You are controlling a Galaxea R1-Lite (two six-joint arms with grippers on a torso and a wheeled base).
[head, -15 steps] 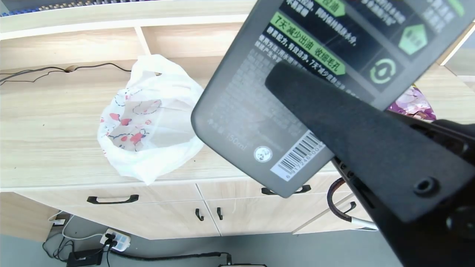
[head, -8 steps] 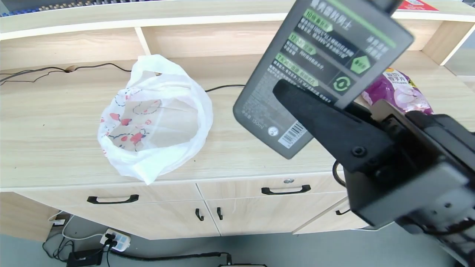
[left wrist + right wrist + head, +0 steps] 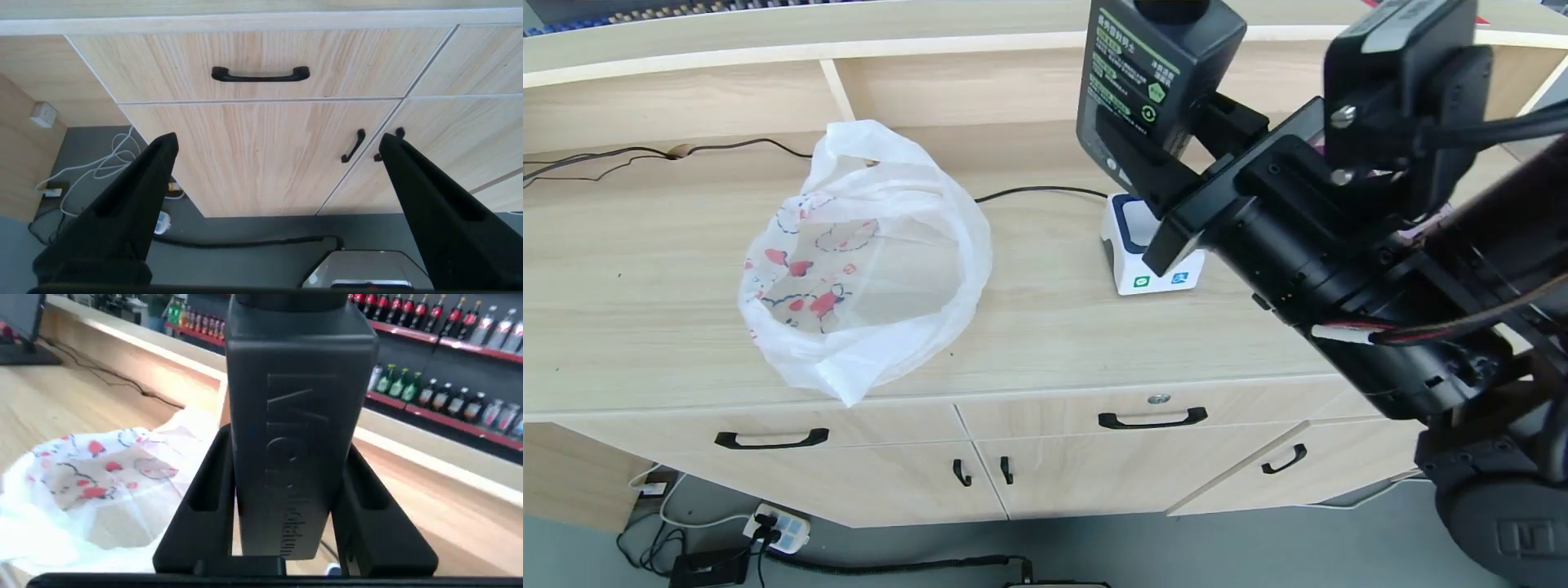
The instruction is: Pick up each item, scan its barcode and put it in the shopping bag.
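Head view — right gripper (image 3: pixel 1180 143) clamps bottle (image 3: pixel 1152 73) near scanner (image 3: pixel 1129 282); shopping bag (image 3: pixel 866 245) well apart.

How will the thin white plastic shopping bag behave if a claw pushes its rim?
The thin white plastic shopping bag is probably floppy: its rim sags in wrinkles. It looks light, so it may slide on the pale wooden counter.

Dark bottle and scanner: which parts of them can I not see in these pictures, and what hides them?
- Dark bottle: head view, lower label covered by a finger of the right end effector; cap cut off by the top edge.
- Dark bottle, right wrist view: top cut off by the edge.
- Scanner: head view, its upper right part sits behind the same end effector.
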